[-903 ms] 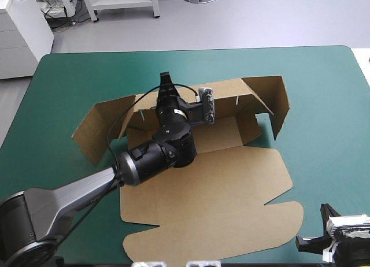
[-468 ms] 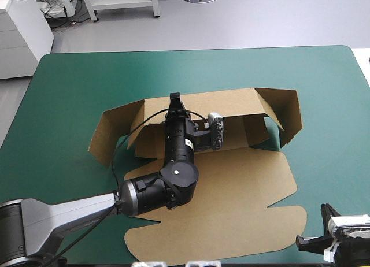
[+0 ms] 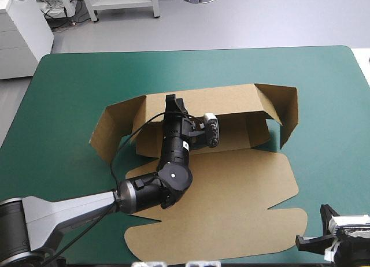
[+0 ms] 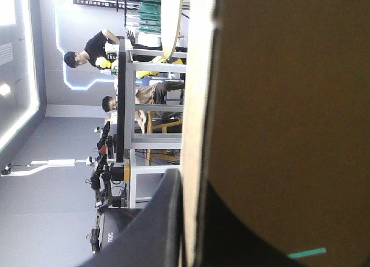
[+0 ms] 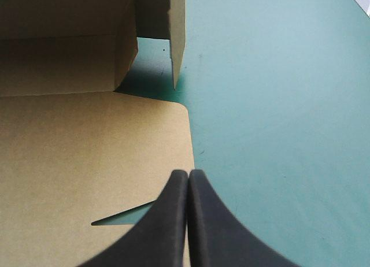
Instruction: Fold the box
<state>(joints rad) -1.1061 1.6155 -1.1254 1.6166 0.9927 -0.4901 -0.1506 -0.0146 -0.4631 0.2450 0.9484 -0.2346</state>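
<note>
While partly upright, box (image 3: 231, 192) in left gripper (image 3: 170, 99).

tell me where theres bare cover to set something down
Widest: the teal-green cover between the box and the table's far edge. Also free: right of its raised right flap; a narrower strip left of its left flap. Crowded: the middle, where the left gripper clamps the back wall, and the near right corner, by the right gripper.

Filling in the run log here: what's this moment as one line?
box: back wall up, lid flat | left gripper: shut on box | right gripper: shut, off box
</note>
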